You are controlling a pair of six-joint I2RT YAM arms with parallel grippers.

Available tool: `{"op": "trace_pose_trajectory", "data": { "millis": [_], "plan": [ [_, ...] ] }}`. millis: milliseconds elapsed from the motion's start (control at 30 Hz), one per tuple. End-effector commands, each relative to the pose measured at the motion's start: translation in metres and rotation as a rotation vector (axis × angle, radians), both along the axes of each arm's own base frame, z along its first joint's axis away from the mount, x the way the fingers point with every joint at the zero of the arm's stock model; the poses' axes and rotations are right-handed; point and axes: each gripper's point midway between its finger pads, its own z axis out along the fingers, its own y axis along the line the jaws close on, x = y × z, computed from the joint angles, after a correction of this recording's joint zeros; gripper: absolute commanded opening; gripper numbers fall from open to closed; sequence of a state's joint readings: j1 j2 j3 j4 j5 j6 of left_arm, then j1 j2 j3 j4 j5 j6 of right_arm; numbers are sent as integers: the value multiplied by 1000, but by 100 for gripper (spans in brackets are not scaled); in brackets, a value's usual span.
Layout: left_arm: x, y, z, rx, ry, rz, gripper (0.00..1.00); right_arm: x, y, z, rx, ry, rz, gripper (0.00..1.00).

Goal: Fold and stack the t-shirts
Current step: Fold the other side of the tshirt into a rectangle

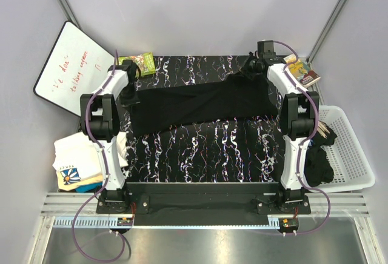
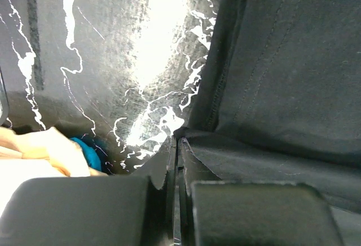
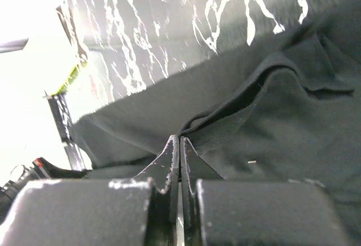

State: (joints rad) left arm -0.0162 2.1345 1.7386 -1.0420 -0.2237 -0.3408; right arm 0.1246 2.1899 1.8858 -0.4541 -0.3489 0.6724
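Observation:
A plain black t-shirt (image 1: 203, 105) lies stretched across the far half of the black marbled mat (image 1: 200, 149). My left gripper (image 1: 129, 97) is shut on its left edge; in the left wrist view the jaws (image 2: 179, 144) pinch the hem of the black cloth (image 2: 282, 88). My right gripper (image 1: 251, 70) is shut on the shirt's far right corner; in the right wrist view the jaws (image 3: 179, 141) pinch a fold of the cloth (image 3: 271, 122). A folded white t-shirt with a blue-and-yellow print (image 1: 76, 164) lies at the left. Dark t-shirts (image 1: 318, 164) lie in the basket.
A white slatted basket (image 1: 348, 149) stands at the right. A whiteboard with red writing (image 1: 70, 67) leans at the back left. A green box (image 1: 138, 64) sits at the mat's far left corner, and a small book (image 1: 302, 71) at the far right.

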Motion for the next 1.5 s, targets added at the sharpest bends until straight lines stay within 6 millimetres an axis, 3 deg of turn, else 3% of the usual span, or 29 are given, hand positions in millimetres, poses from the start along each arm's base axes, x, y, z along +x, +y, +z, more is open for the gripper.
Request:
{"op": "trace_pose_trajectory", "data": {
  "millis": [0, 67, 133, 167, 200, 300, 367, 467, 567, 600, 633, 667, 700, 800, 867, 900, 933, 1100, 1133, 1267, 1400, 1467],
  "plan": [
    [14, 11, 24, 40, -90, 22, 0, 27, 4, 6, 14, -58, -44, 4],
    [19, 10, 23, 37, -95, 21, 0, 28, 5, -8, 18, -27, -38, 15],
    [26, 7, 24, 12, -103, 5, 14, 26, 8, -10, 30, -20, -20, 22],
    [28, 3, 25, -11, -107, -9, 28, 21, 8, -6, 25, -21, -16, 36],
    [30, -2, 27, -39, -117, -17, 56, 20, 5, -5, 3, -30, -24, 42],
    [36, -4, 44, -47, -172, -22, 90, 8, -9, 15, -68, -68, -45, 57],
    [38, -4, 58, -47, -225, -23, 98, -7, -16, 29, -102, -80, -51, 63],
    [43, -9, 73, -76, -300, -43, 99, -28, -28, 42, -172, -101, -45, 64],
    [47, -17, 73, -105, -318, -62, 94, -50, -39, 39, -240, -63, -38, 60],
    [48, -21, 72, -113, -319, -72, 82, -60, -44, 33, -268, -31, -26, 54],
    [52, -23, 68, -117, -314, -81, 24, -65, -45, 37, -274, -35, -20, 32],
    [53, -25, 65, -107, -309, -84, 0, -74, -47, 28, -288, -6, -17, 11],
    [56, -31, 65, -106, -309, -100, 0, -80, -54, 25, -317, 13, -36, 0],
    [73, -45, 65, -102, -317, -144, 0, -97, -65, 11, -384, 78, -55, 0],
    [76, -52, 48, -110, -268, -152, 0, -101, -68, -5, -406, 132, -50, 0],
    [86, -58, 55, -116, -289, -163, 0, -106, -68, -13, -408, 166, -40, 0],
    [84, -60, 39, -120, -238, -157, 0, -107, -67, -30, -414, 210, -27, 0],
    [98, -71, 21, -144, -193, -162, 0, -107, -58, -60, -440, 319, 10, 0],
    [95, -70, 17, -143, -168, -163, 0, -107, -57, -72, -451, 349, 16, 0],
    [87, -73, 1, -146, -86, -176, 0, -90, -54, -80, -515, 368, 29, 0],
    [56, -71, -18, -139, 43, -185, 0, -82, -56, -99, -572, 426, 39, 0],
    [41, -70, -23, -131, 97, -187, 0, -71, -60, -94, -606, 414, 37, 0]
  ]
}}
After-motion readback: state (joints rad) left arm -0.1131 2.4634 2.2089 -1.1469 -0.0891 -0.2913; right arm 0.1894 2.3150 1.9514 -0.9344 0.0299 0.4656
